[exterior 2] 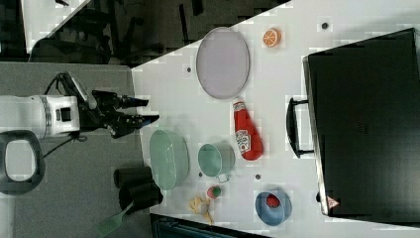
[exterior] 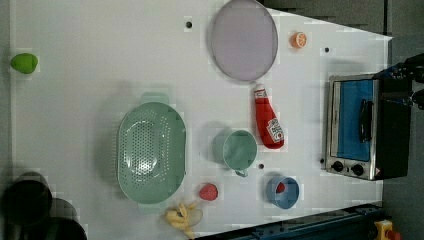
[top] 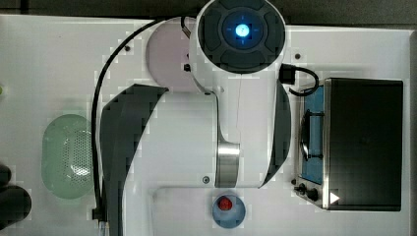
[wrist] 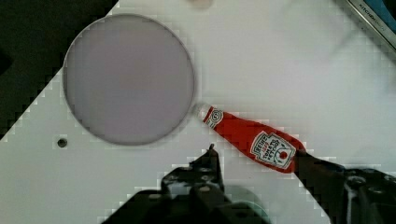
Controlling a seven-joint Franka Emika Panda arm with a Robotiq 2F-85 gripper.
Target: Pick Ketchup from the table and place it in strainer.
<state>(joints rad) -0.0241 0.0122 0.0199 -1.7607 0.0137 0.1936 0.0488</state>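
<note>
The Ketchup point(exterior: 267, 122) is a red squeeze bottle with a white cap. It lies flat on the white table between the grey-lilac plate point(exterior: 243, 40) and the green cup point(exterior: 239, 150). The right view shows the Ketchup point(exterior 2: 246, 133) as well. The strainer point(exterior: 150, 152), a pale mint-green oval basket, stands empty on the cup's other side, and the strainer point(top: 66, 156) lies at the top view's left. My gripper point(exterior 2: 148, 110) hangs open and empty, well above the table. In the wrist view the gripper point(wrist: 255, 149) frames the Ketchup point(wrist: 254, 140) far below.
A toaster oven point(exterior: 357, 127) stands at the left view's right. A blue bowl point(exterior: 282, 191) holds a small red thing. A strawberry point(exterior: 208, 191), a banana point(exterior: 182, 217), an orange slice point(exterior: 298, 40) and a green fruit point(exterior: 24, 62) lie about. Dark cups point(exterior 2: 136, 186) stand beside the strainer.
</note>
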